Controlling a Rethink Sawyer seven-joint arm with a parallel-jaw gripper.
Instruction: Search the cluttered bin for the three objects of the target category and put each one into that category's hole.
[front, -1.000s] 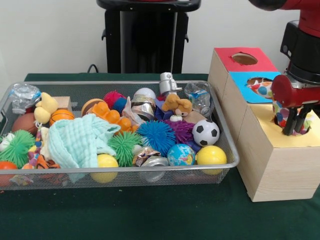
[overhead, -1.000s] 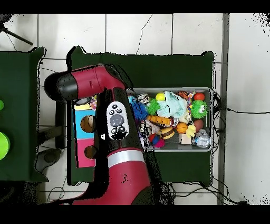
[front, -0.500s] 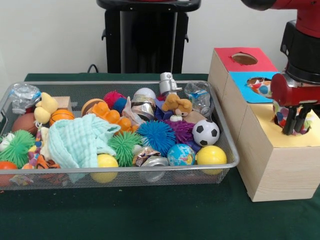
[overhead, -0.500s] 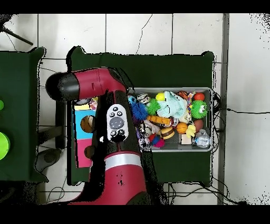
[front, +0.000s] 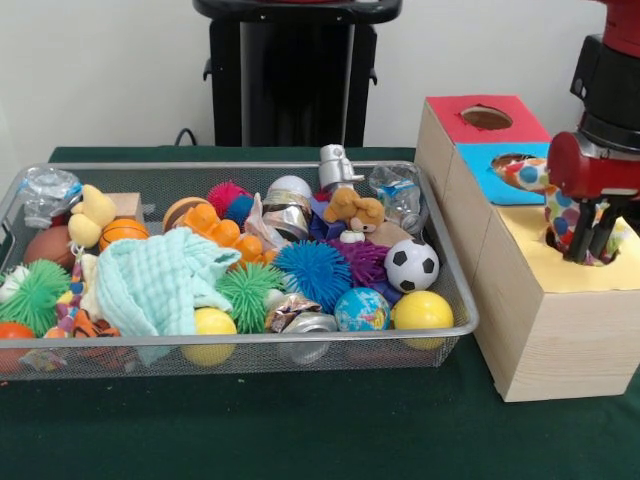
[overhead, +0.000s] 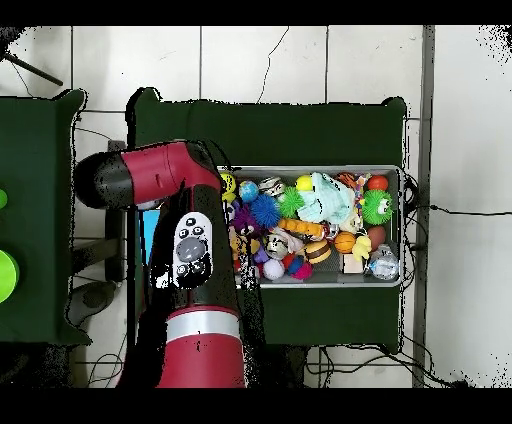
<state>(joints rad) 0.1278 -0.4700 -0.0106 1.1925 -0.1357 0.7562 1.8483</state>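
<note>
Gripping a polka-dotted cloth (front: 565, 215), fingers (front: 589, 238) low in the yellow hole (front: 590, 255).

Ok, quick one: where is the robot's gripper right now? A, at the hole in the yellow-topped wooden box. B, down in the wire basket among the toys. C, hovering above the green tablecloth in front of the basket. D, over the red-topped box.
A: in the front view the gripper reaches down to the hole of the yellow-topped box, with a polka-dot object beside it, well clear of the wire basket.

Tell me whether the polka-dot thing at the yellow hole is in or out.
Partly in: the polka-dot item sits at the yellow hole with the gripper reaching into it. Jaws: cannot tell.
</note>
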